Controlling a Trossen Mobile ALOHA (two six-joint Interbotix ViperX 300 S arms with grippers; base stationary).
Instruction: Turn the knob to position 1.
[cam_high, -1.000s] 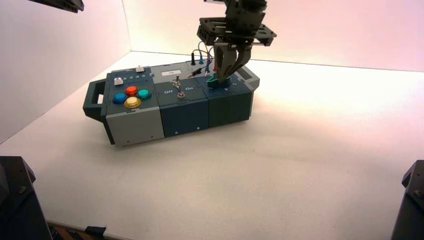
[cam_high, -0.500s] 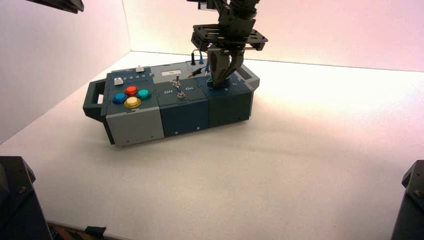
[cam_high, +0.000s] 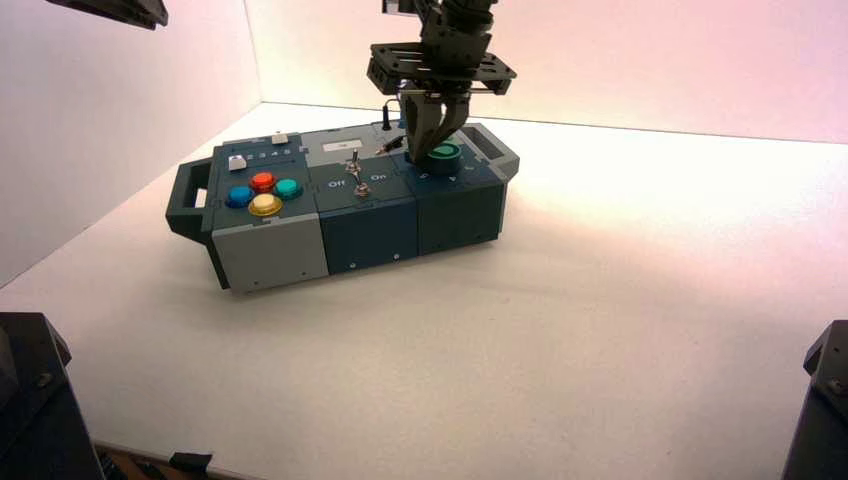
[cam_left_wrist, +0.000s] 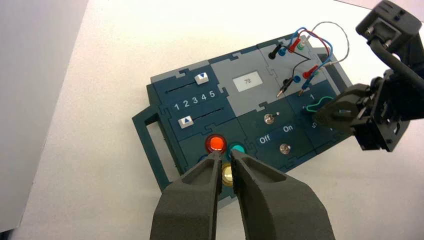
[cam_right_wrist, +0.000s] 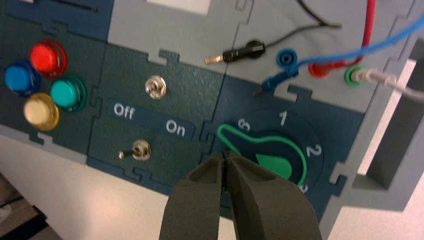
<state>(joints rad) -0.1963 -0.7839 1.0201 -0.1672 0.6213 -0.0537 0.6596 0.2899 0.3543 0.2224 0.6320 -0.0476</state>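
Currently, right tool is seen upper centre of high view, just above/behind the knob, fingers pressed together, nothing pinched. Knob sits on right end section of the box; in right wrist view its pointer lobe is aimed approx. toward the mark left of "1", not at 1. Risk, as judged: w/ fingers closed & off the knob, no grip is had; a push on the lobe could slip off or overshoot 1. Left tool is parked high, fingers near-closed, empty.
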